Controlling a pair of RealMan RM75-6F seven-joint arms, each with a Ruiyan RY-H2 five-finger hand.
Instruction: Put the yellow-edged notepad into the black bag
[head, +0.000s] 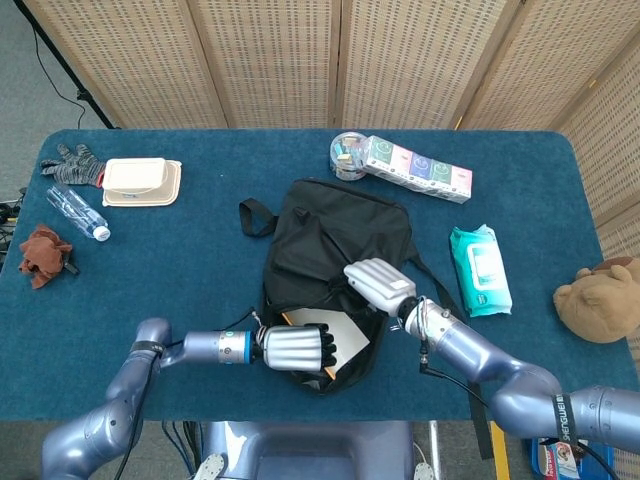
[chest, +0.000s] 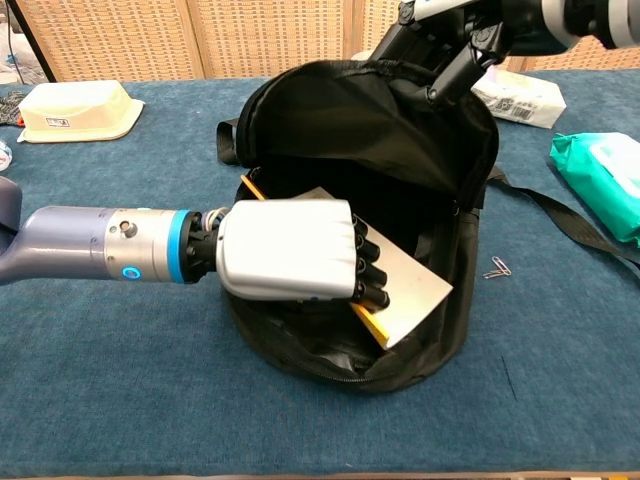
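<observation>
The black bag lies mid-table with its mouth toward me. My right hand grips the bag's upper flap and holds it raised. My left hand holds the yellow-edged notepad, fingers wrapped over its top. The pad lies tilted inside the bag's opening, its far corner under the flap and its near corner inside the lower rim. Much of the pad is hidden by my left hand.
A green wipes pack lies right of the bag, with its strap and a paper clip between. A tissue multipack, clear jar, food box, bottle, gloves and plush toy ring the table.
</observation>
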